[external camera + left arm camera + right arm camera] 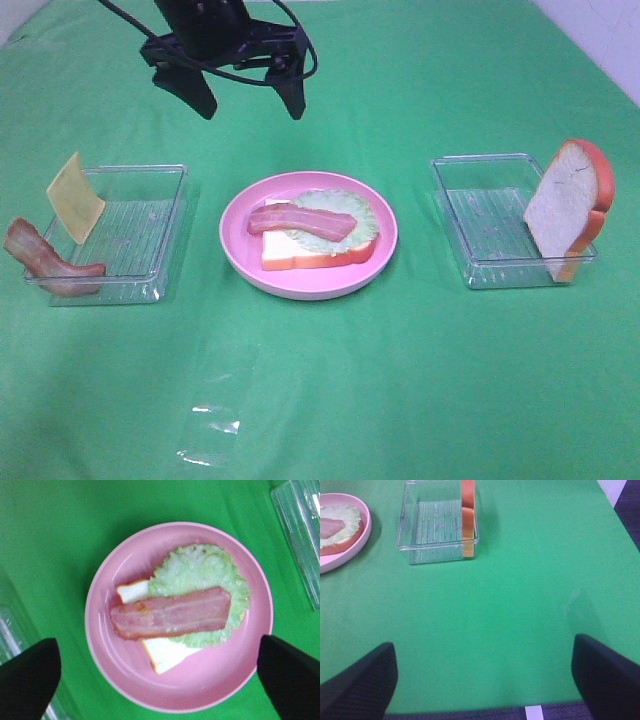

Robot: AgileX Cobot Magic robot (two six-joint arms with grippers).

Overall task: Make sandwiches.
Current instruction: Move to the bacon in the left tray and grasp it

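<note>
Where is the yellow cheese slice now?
In the exterior high view, the yellow cheese slice leans in the left clear tray, beside a spare bacon strip, left of the pink plate.

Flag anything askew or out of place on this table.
A bacon strip droops over the left tray's rim, and the bread slice stands on edge against the right tray's side instead of lying flat.

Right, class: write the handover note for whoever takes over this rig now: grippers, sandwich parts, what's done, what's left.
Left gripper: open, empty, above the pink plate.
Right gripper: open, empty, over bare cloth.
On the plate: bread slice, lettuce, bacon strip on top.
Left tray: cheese square and second bacon strip, propped at its edge.
Right tray: second bread slice standing on edge.
Done: bread, lettuce, bacon stacked. Left: cheese and the top slice.
</note>
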